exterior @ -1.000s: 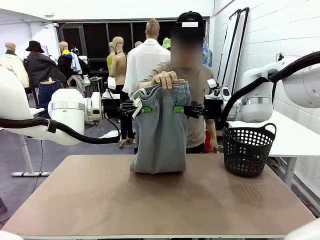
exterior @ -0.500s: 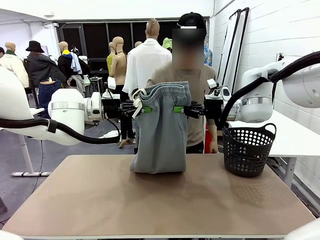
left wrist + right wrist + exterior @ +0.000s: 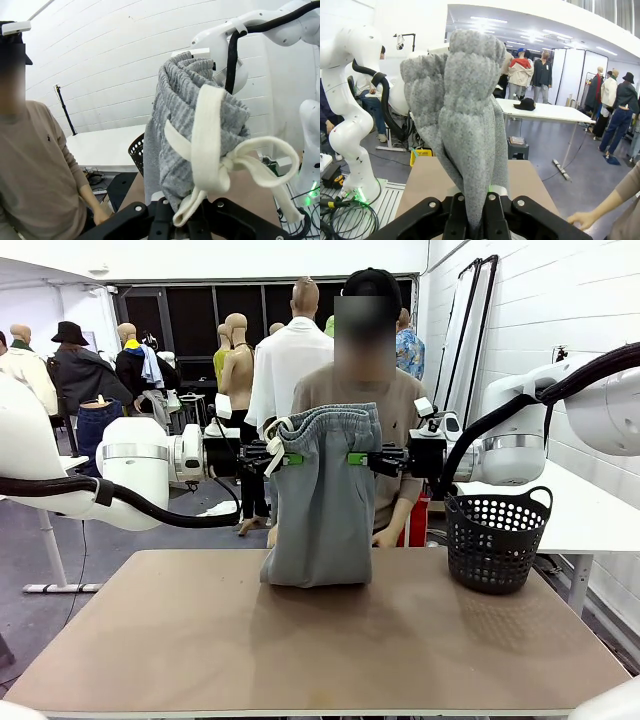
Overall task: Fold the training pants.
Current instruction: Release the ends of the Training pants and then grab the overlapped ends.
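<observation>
The pants (image 3: 322, 502) are showing as soft, matt grey jersey cloth, nubbly at the gathered waistband (image 3: 335, 418); the drawstring (image 3: 212, 160) is looking like flat, white woven tape. The table (image 3: 300, 640) is presenting a smooth, matt brown top. The basket (image 3: 497, 540) is reading as dark, perforated plastic. The left arm (image 3: 135, 470) and right arm (image 3: 515, 445) are gleaming in glossy white plastic.

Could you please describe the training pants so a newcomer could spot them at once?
Over the middle of the brown table, between the white left arm and right arm, hang the training pants, lower end on the tabletop. They are a light grey bundle with gathered waistband and white drawstring, unlike the black perforated basket nearby.
</observation>
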Available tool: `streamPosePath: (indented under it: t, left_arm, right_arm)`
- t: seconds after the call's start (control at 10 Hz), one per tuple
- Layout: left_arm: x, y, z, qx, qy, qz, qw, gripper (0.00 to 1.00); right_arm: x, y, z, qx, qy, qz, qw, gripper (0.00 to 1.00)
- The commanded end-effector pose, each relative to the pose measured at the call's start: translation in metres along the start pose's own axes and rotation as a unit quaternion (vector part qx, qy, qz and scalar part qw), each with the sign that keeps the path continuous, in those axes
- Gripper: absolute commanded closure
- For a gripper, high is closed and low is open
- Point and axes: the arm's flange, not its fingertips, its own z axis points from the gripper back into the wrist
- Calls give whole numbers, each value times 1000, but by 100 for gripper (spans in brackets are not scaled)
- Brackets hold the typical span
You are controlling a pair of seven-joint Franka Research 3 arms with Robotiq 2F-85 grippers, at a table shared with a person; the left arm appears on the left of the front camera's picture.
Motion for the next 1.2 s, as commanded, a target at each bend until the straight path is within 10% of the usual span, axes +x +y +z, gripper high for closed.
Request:
streamPosePath:
  t: [0.0,1.1]
  left_arm:
    - [2,0,0,4,-5,-8,1000,100]
    - [2,0,0,4,-5,-8,1000,100]
  right_arm:
    - [2,1,0,0,0,2,1000,100]
    - [2,1,0,0,0,2,1000,100]
